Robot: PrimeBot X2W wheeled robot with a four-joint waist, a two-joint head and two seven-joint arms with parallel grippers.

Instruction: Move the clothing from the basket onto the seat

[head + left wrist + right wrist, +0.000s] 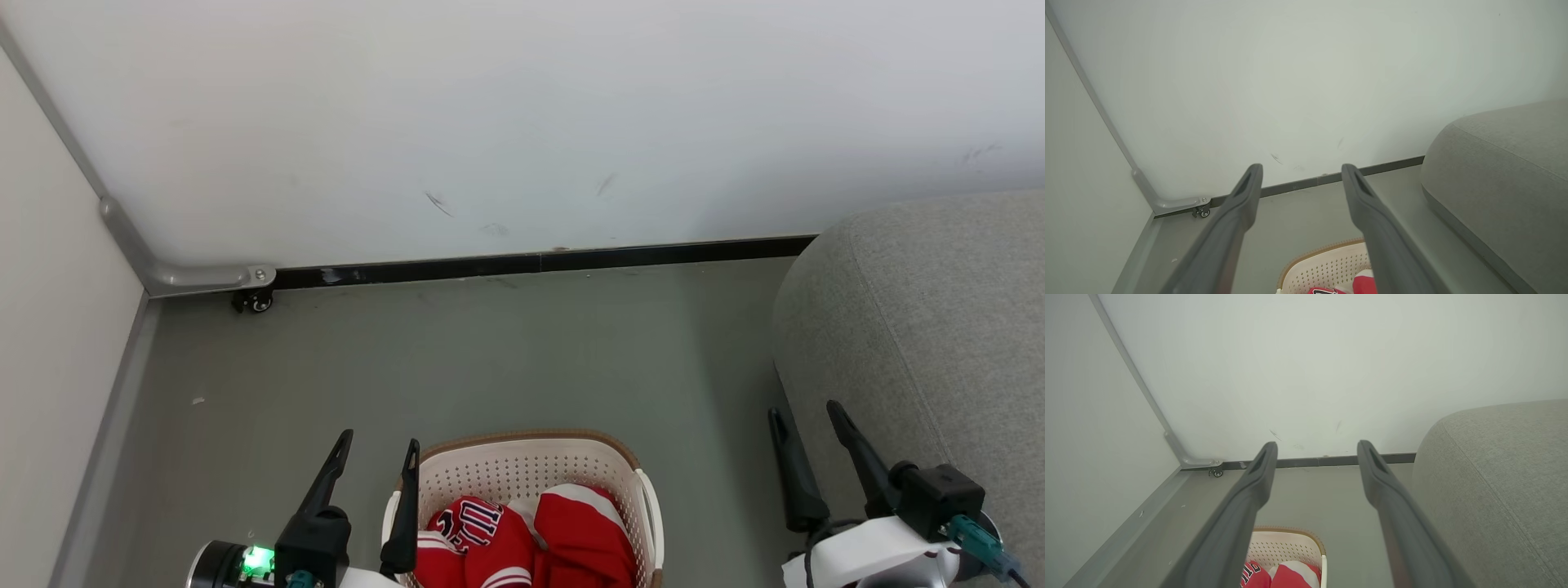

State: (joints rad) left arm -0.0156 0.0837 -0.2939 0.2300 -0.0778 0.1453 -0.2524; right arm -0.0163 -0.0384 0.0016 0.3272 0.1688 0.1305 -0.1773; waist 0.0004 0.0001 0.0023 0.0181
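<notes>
There, the clothing (531,539) lay bunched inside the basket (522,467), red folds with white trim and dark lettering showing, and the basket stood on the grey floor (490,359) with the seat (922,327) off to its right. The left gripper (380,441) hung at the basket's left rim, its fingers spread apart and empty, while the right gripper (803,410) hovered between basket and seat, close against the cushion's edge, fingers likewise parted around nothing.

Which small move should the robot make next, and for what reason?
Probably lower the open left pincer into the basket onto the clothing: the red garments lie inside it, this pincer holds nothing, and it is near the basket's left rim.
</notes>
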